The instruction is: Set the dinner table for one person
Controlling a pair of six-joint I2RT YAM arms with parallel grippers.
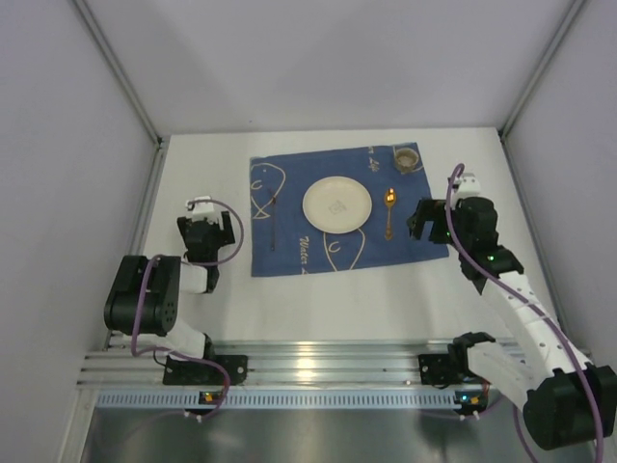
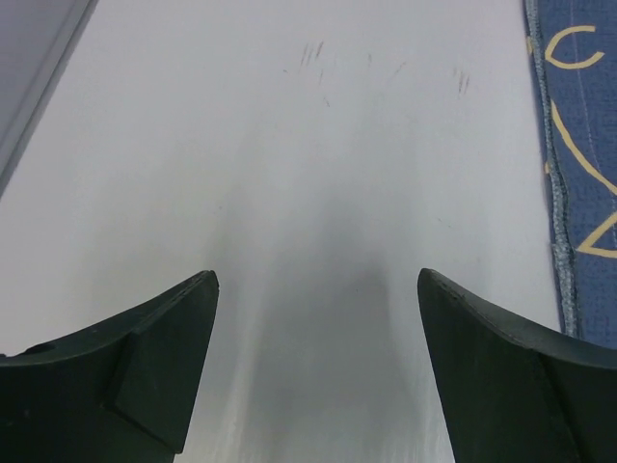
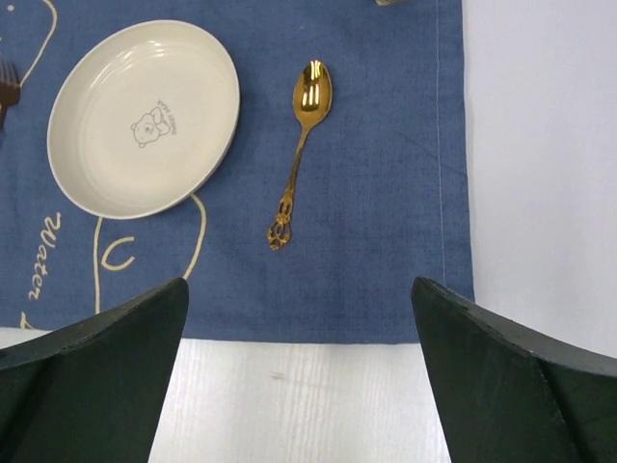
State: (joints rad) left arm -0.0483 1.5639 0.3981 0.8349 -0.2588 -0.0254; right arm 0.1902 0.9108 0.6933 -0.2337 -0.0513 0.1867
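The white dinner table (image 1: 318, 299) carries a blue cloth (image 1: 289, 256) with a cream plate (image 1: 336, 204) at its middle. A gold spoon (image 1: 388, 212) lies right of the plate, a dark fork (image 1: 275, 220) lies left of it, and a glass cup (image 1: 407, 157) stands at the cloth's far right corner. My left gripper (image 1: 206, 224) is open and empty over bare table (image 2: 289, 145), left of the cloth (image 2: 588, 145). My right gripper (image 1: 427, 222) is open and empty above the cloth's near right corner (image 3: 386, 193), short of the spoon (image 3: 301, 145) and plate (image 3: 145, 116).
A ribbed aluminium rail (image 1: 308, 367) runs along the table's near edge with both arm bases on it. Grey walls close in the left, far and right sides. Purple cables loop off both arms.
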